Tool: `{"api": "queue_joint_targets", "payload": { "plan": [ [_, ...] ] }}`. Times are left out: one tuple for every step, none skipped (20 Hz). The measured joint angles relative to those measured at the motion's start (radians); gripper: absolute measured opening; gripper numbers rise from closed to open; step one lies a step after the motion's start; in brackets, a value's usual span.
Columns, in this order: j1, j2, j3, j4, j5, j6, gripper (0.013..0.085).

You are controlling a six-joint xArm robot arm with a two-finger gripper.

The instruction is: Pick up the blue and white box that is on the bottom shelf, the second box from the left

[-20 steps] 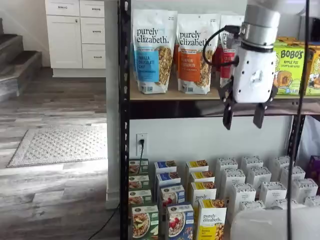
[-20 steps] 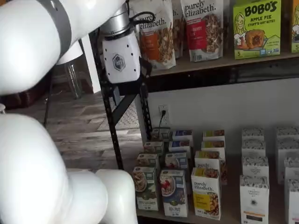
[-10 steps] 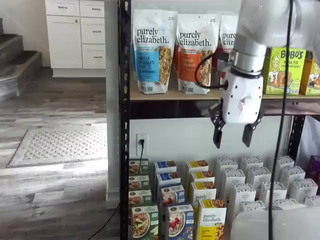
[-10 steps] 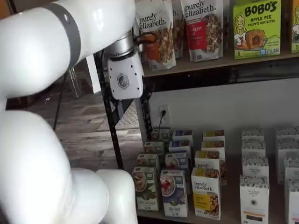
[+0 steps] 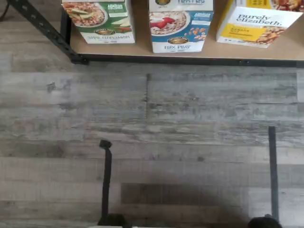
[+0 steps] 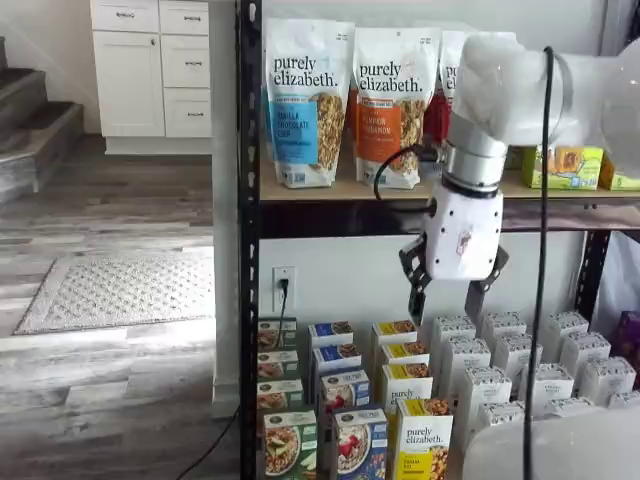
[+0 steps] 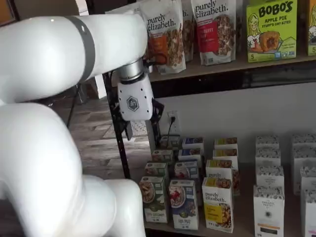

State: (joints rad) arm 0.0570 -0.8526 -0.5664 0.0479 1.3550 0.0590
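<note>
While the wrist view looks down at grey wood-plank flooring, the front edge of the bottom shelf (image 5: pixel 190 60) of the black metal-post rack shows with three cartons standing at it: a green-and-white carton (image 5: pixel 99 21), the tall blue and white box (image 5: pixel 179 23) printed with a bowl of flakes and red berries, and a yellow-and-white "purely elizabeth" carton (image 5: pixel 259 23). Two thin dark bars cross the floor area; they are the gripper's two fingers.

In a shelf view, the white-bodied gripper (image 6: pixel 445 297) with two black fingers hangs in front of the rack, below the tan upper board holding granola bags (image 6: pixel 305 100) and above the rows of small cartons. A plain gap separates the fingers: released, holding nothing. The target box (image 6: pixel 360 443) stands in the front row, lower than the gripper and off to one side of it, well apart.

In a shelf view, the gripper body (image 7: pixel 133 102) sits beside the rack's black post (image 7: pixel 118 143); the fingers are mostly hidden. The target box (image 7: pixel 183 203) stands between the green carton and the yellow one, untouched.

Judgement: approach step, grasp not begun. Next move calls for descending to front-row height, centring the spread fingers on the target box, and avoiding both neighbouring cartons, which stand close.
</note>
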Motion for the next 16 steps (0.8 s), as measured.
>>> {"api": "queue_joint_targets", "payload": {
  "plan": [
    [0.002, 0.01, 0.008, 0.004, -0.016, 0.001, 0.085],
    [0.005, 0.02, 0.018, 0.009, -0.033, 0.001, 0.085],
    [0.006, 0.028, 0.025, 0.015, -0.048, 0.001, 0.085],
    [0.007, 0.035, 0.033, 0.022, -0.065, -0.002, 0.085],
    [0.008, 0.043, 0.04, 0.028, -0.082, -0.003, 0.085],
    [0.012, 0.052, 0.05, 0.03, -0.104, -0.002, 0.085],
    [0.018, 0.058, 0.059, 0.025, -0.126, 0.004, 0.085],
    [0.023, 0.068, 0.069, 0.02, -0.153, 0.01, 0.085],
    [0.026, 0.078, 0.074, 0.017, -0.17, 0.013, 0.085],
    [0.029, 0.088, 0.077, 0.013, -0.181, 0.016, 0.085],
    [0.031, 0.099, 0.081, 0.01, -0.194, 0.019, 0.085],
    [0.032, 0.107, 0.085, 0.008, -0.208, 0.02, 0.085],
    [0.032, 0.113, 0.091, 0.007, -0.223, 0.02, 0.085],
    [0.032, 0.12, 0.096, 0.008, -0.239, 0.018, 0.085],
    [0.03, 0.132, 0.099, 0.008, -0.256, 0.016, 0.085],
    [0.029, 0.143, 0.101, 0.008, -0.266, 0.014, 0.085]
  ]
}}
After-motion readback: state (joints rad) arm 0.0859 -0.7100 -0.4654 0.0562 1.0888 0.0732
